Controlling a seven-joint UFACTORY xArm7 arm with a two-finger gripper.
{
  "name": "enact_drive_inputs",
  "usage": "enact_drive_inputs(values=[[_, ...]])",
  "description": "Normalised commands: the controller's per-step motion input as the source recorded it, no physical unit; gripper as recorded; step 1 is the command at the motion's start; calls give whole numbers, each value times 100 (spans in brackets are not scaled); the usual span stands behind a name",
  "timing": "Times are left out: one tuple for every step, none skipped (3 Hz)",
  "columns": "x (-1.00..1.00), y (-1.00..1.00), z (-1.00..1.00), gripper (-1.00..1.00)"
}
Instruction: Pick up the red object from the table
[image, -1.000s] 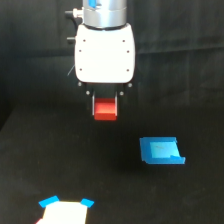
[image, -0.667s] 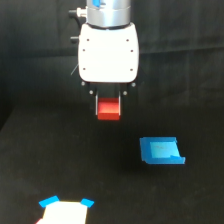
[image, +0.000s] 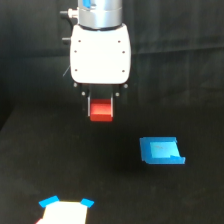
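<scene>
The red object (image: 101, 110) is a small red-orange block held between the two short dark fingers under my white gripper body. My gripper (image: 101, 107) is shut on it and hangs in the upper middle of the exterior view, above the black table (image: 45, 165). Whether the block's underside still touches the table cannot be told from this angle; it appears to be off the surface.
A flat blue piece (image: 161, 150) lies on the table to the exterior view's right, below the gripper. A white card with blue corner tabs (image: 65, 210) sits at the bottom left edge of the view.
The gripper, still shut on the red block, has shifted slightly to the left at about the same height. The blue piece and white card stay put.
</scene>
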Motion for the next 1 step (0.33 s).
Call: enact_drive_inputs(values=[[43, -62, 42, -100]])
